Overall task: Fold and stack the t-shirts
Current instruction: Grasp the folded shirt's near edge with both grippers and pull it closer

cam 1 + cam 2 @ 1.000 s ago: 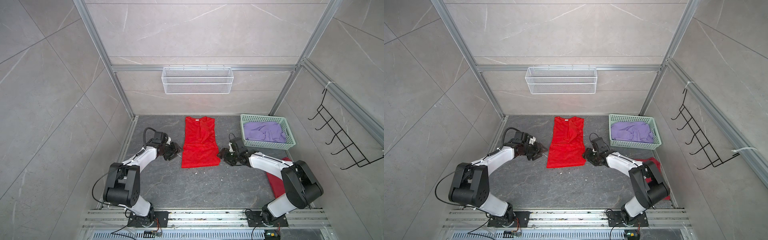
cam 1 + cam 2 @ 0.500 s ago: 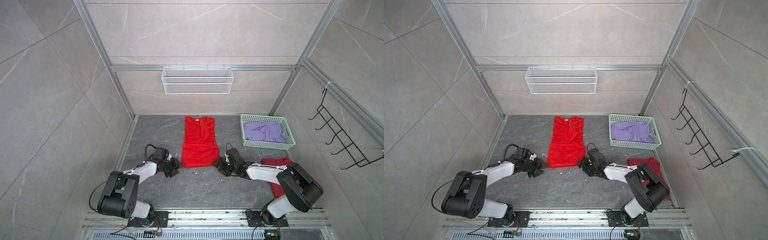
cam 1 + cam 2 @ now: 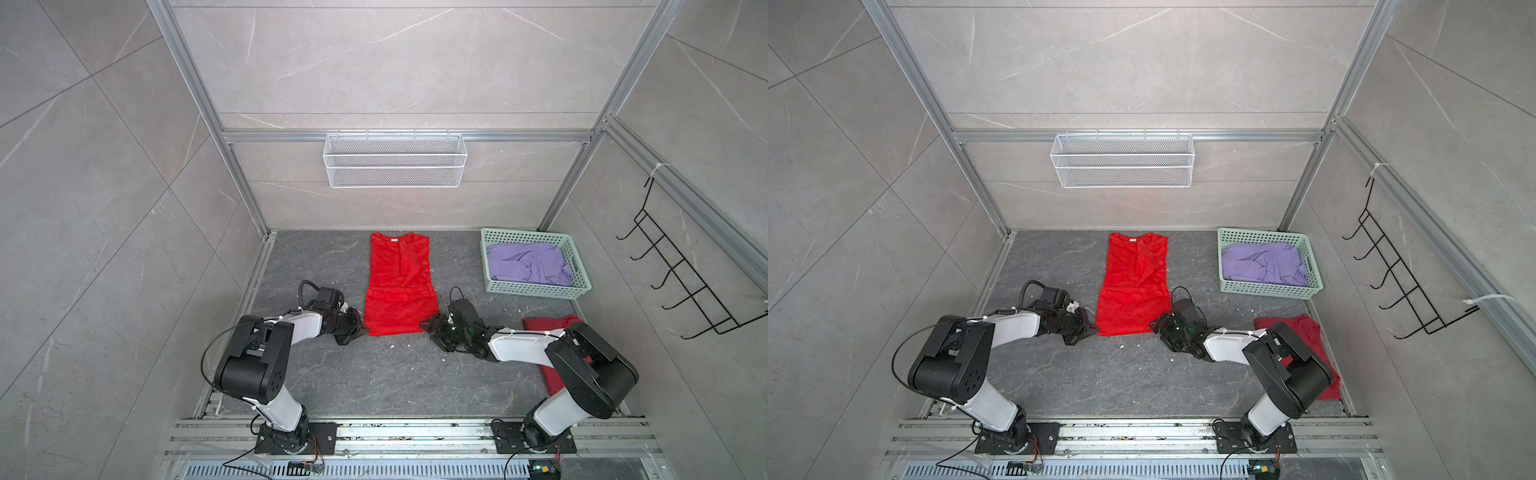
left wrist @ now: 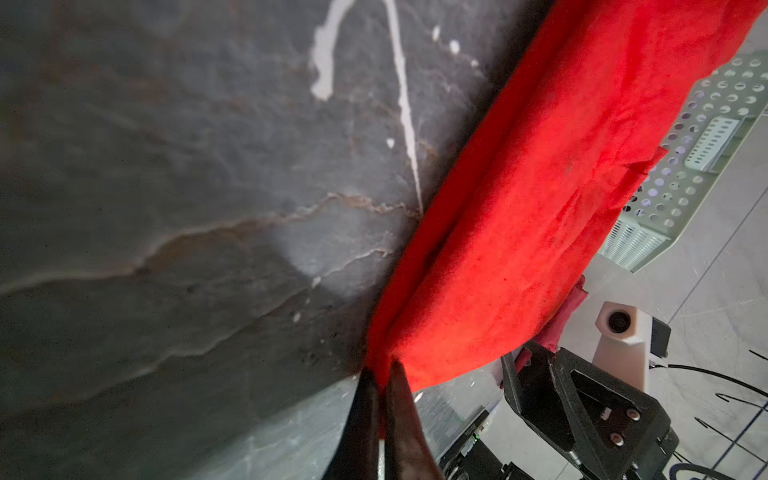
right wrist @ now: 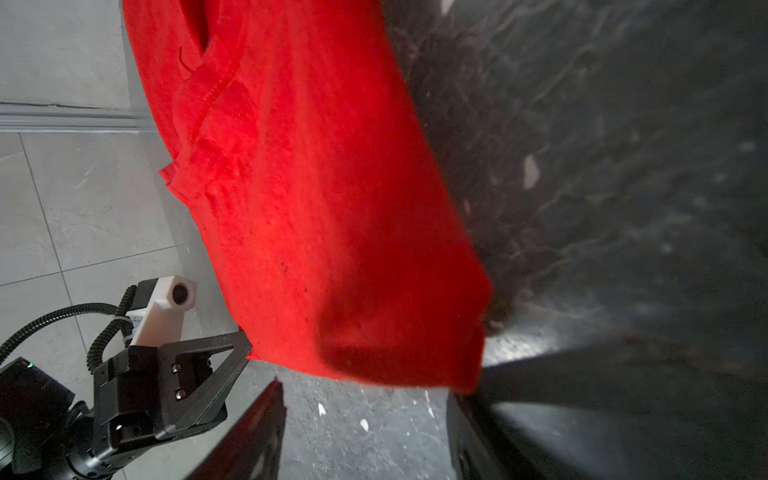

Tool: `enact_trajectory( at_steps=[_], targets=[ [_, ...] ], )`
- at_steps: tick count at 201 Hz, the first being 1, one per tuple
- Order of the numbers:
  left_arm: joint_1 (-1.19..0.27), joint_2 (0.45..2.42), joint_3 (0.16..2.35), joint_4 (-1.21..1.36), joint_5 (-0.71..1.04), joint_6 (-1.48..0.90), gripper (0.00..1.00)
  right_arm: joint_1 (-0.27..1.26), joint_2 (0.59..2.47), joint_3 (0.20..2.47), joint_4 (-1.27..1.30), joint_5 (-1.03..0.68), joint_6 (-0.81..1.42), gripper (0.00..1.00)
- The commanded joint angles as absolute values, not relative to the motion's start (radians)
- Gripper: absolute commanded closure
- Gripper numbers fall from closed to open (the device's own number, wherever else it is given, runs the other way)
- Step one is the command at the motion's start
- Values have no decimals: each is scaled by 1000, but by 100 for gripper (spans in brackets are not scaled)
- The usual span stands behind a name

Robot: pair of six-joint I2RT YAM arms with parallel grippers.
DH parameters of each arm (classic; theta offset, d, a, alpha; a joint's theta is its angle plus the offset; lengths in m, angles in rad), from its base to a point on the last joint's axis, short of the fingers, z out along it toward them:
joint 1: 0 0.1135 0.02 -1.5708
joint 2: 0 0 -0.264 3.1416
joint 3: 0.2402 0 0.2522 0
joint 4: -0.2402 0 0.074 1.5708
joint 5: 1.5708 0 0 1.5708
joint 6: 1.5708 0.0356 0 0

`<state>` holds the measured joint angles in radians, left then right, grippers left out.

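Observation:
A bright red t-shirt (image 3: 400, 286) (image 3: 1133, 291) lies flat mid-table, sleeves folded in, with its white neck label at the far end. At the near left hem corner my left gripper (image 3: 363, 332) (image 3: 1094, 330) (image 4: 384, 370) is shut on the red cloth (image 4: 540, 187). My right gripper (image 3: 428, 328) (image 3: 1155, 328) (image 5: 365, 395) stands open at the near right hem corner, and the cloth (image 5: 332, 208) ends just ahead of its fingers. A darker red t-shirt (image 3: 548, 326) (image 3: 1304, 332) lies at the right, partly under the right arm. In the mint basket (image 3: 536, 291) (image 3: 1266, 291) sits a crumpled lavender t-shirt (image 3: 528, 264) (image 3: 1262, 264).
A white wire basket (image 3: 395, 160) hangs on the back wall. A black hook rack (image 3: 681, 286) is fixed to the right wall. Small white crumbs dot the dark stone table (image 3: 374, 374). Aluminium rails run along the front edge.
Both grippers slid from the shirt's sides toward me and then in to the near hem corners. The left jaws went from open to shut on the corner.

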<state>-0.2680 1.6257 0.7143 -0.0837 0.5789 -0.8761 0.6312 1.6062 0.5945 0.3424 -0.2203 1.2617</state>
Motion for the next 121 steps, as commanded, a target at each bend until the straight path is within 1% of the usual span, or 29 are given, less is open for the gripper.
enact_trajectory(
  at_steps=[1,29,49,85,121],
  targets=[
    [-288,1536,772,-84,616,-914,100,672,1660,563,367,-177,1329,31],
    [-312,1457,823,-87,639,-965,100,717,1698,522,535,-132,1434,27],
    [-319,1416,849,-95,644,-990,100,729,1727,485,677,-108,1501,26],
    [-336,1381,867,-93,659,-1021,100,740,1809,474,850,-60,1588,26],
    [-338,1348,856,-108,643,-1026,100,741,1903,456,1006,25,1660,28]
  ],
)
